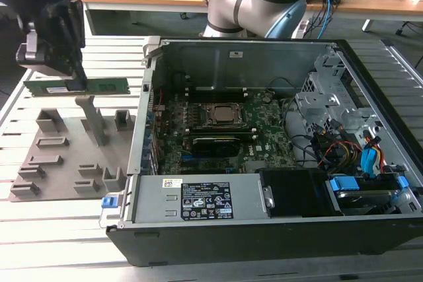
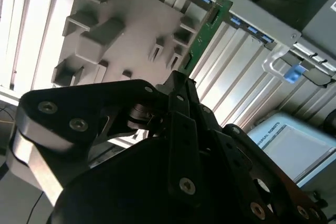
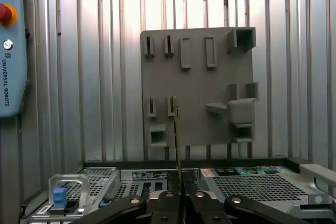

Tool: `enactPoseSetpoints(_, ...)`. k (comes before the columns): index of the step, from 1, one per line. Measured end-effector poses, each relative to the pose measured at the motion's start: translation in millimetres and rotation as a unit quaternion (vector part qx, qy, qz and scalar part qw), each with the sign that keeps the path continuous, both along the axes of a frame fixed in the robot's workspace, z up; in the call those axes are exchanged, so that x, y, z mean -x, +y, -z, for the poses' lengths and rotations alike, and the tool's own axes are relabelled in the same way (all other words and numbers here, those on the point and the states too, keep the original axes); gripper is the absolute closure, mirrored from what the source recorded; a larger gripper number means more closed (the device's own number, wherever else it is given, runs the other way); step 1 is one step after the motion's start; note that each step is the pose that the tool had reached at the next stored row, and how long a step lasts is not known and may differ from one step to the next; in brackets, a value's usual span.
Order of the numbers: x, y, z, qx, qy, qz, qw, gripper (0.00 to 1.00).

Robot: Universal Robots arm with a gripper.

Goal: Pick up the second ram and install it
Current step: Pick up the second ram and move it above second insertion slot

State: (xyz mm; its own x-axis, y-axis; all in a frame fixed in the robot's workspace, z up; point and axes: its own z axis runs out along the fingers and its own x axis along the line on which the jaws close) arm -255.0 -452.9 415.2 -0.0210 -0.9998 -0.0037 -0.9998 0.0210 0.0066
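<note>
Exterior view: the gripper (image 1: 78, 80) is clamped on the second ram (image 1: 106, 86), holding it level and on edge over the grey holder tray's (image 1: 66, 156) far edge, clear of its slots, likely to keep the contacts pointing down.

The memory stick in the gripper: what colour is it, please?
The memory stick is green, clearest in the exterior view.

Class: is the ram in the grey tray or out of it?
Out. In the exterior view the gripper is shut on the ram, holding it level above the tray, apart from its slots.
</note>
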Motion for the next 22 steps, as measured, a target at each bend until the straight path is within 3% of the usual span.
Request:
enactPoseSetpoints(4, -25.4, 0.0, 0.0, 0.0, 0.0004, 0.0, 1.0, 0.87)
enactPoseSetpoints(11, -57.7, 0.2, 0.0, 0.0, 0.0012, 0.0, 1.0, 0.87)
enactPoseSetpoints(18, -105.1, 0.7, 0.0, 0.0, 0.0025, 0.0, 1.0, 0.87)
enactPoseSetpoints(22, -121.0, 0.8, 0.0, 0.0, 0.0028, 0.0, 1.0, 0.87)
